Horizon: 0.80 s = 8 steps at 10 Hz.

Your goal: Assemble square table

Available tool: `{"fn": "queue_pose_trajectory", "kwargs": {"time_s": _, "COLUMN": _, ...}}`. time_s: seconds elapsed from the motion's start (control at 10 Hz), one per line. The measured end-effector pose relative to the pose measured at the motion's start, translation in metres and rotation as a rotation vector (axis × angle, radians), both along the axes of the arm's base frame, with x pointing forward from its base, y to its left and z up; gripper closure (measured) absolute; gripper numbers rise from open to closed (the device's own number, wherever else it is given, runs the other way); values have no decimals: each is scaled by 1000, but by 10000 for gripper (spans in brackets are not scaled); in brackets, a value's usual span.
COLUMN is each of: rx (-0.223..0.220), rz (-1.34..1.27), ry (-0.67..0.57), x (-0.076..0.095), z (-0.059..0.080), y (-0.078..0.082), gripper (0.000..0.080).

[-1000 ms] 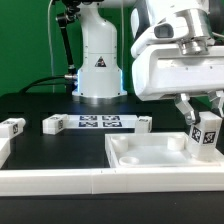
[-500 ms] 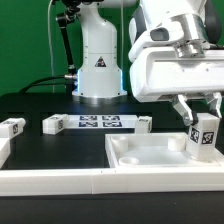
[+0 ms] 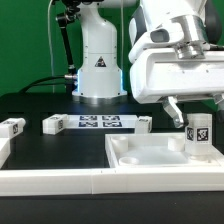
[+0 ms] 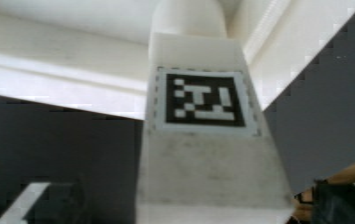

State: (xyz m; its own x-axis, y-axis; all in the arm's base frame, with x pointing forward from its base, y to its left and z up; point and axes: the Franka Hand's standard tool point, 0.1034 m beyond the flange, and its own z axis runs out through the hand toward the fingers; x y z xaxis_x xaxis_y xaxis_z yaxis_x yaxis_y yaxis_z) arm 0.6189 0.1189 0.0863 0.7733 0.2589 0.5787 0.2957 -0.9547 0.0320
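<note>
Exterior view: the square slab (image 3: 150, 152) of the table set is seen lying flat on the black table (image 3: 60, 150), toward the exterior view's right, with its raised rim facing up. One white leg (image 3: 199, 138) is seen upright at the slab's near corner on the exterior view's right, and a black-and-white tag (image 3: 200, 129) is shown on its front face. Its lower end is met by the slab's rim there; whether it is fully seated cannot be told.

The gripper (image 3: 196, 115) is placed directly above this upright leg. One finger (image 3: 173, 108) is seen to the exterior view's left of the leg's top, with a dark gap between them, so the jaws are judged to stand apart and the leg is not clamped. The other finger is partly cut off by the picture's right edge.

Three more legs are laid on the table, well apart from the slab: the far-left leg (image 3: 12, 127) near the picture's edge, the second leg (image 3: 52, 124) just beside the marker board (image 3: 100, 122), and the third leg (image 3: 143, 123) at the board's other end. A long white border rail (image 3: 60, 181) is seen along the front of the table. The robot base (image 3: 98, 65) is seen behind the marker board.

In the wrist view, the middle of the picture is filled by the upright leg (image 4: 206, 150), and its tag (image 4: 204, 100) is seen sharply enough to be recognised.
</note>
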Motion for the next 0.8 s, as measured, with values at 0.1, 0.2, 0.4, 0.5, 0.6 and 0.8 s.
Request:
{"fn": "queue_pose_trajectory", "kwargs": {"time_s": 0.1, "rx": 0, "rz": 0, "ry": 0, "x": 0, "z": 0, "y": 0, "gripper": 163}}
{"fn": "queue_pose_trajectory", "kwargs": {"time_s": 0.2, "rx": 0, "rz": 0, "ry": 0, "x": 0, "z": 0, "y": 0, "gripper": 152}}
{"fn": "queue_pose_trajectory", "kwargs": {"time_s": 0.4, "rx": 0, "rz": 1, "ry": 2, "x": 0, "z": 1, "y": 0, "gripper": 151}}
{"fn": "queue_pose_trajectory", "kwargs": {"time_s": 0.5, "rx": -2, "rz": 4, "ry": 7, "x": 0, "z": 6, "y": 1, "gripper": 151}}
{"fn": "queue_pose_trajectory", "kwargs": {"time_s": 0.6, "rx": -3, "rz": 5, "ry": 2, "x": 1, "z": 12, "y": 1, "gripper": 151}}
{"fn": "queue_pose_trajectory", "kwargs": {"time_s": 0.8, "rx": -6, "rz": 8, "ry": 24, "x": 0, "z": 10, "y": 1, "gripper": 151}}
